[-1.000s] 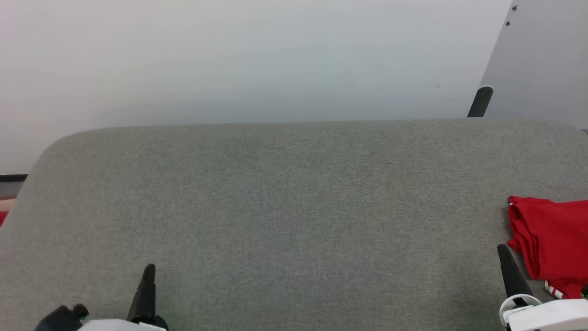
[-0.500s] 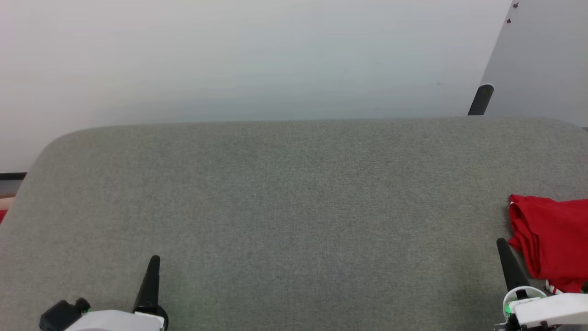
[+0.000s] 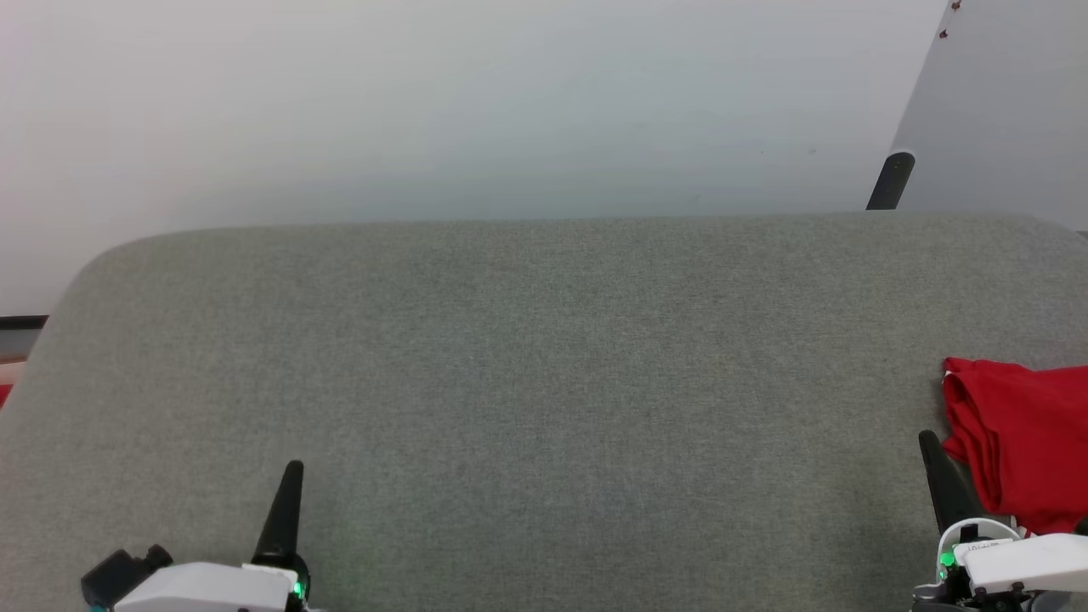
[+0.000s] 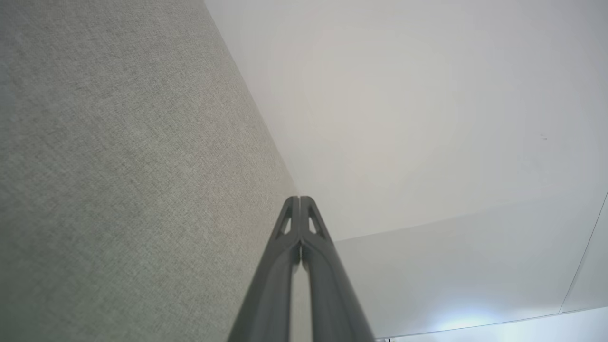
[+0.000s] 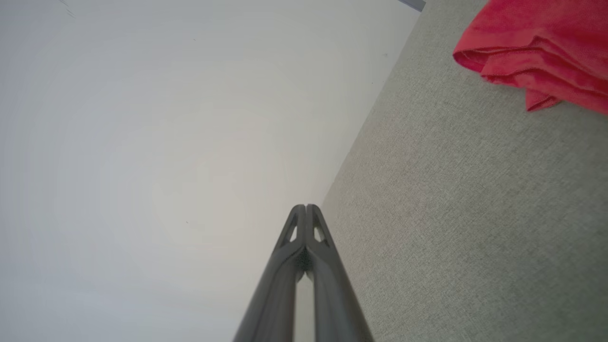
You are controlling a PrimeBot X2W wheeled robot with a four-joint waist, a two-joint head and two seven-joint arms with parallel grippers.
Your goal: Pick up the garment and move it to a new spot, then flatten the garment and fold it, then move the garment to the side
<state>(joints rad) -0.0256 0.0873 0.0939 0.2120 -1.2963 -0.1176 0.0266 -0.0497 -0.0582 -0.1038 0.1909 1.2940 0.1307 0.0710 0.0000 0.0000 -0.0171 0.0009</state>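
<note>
1. Tabletop [image 3: 544, 357]: grey woven cloth surface with rounded far corners. It runs the width of the head view.
2. Garment [image 3: 1024, 442]: red, lying on the tabletop at its far right, on the robot's right side. It is folded over on itself into layers, with soft rolled edges along its left side. The head view's right edge cuts it off, so its full outline cannot be told.
3. Left gripper [image 3: 293, 467]: low at the near left, fingers pointing away from the robot. Jaws clenched tip to tip with nothing between them. It is well apart from the garment.
4. Right gripper [image 3: 926, 438]: low at the near right, just beside the garment's left edge. Jaws clenched and empty. The right wrist view shows bare grey cloth between the fingers and the red folds, so there is no contact.
5. Wall [image 3: 425, 110]: pale and plain, behind the tabletop's far edge.
6. A dark post [image 3: 890, 181] rises behind the far right corner, against a pale slanted panel [image 3: 1003, 110].
</note>
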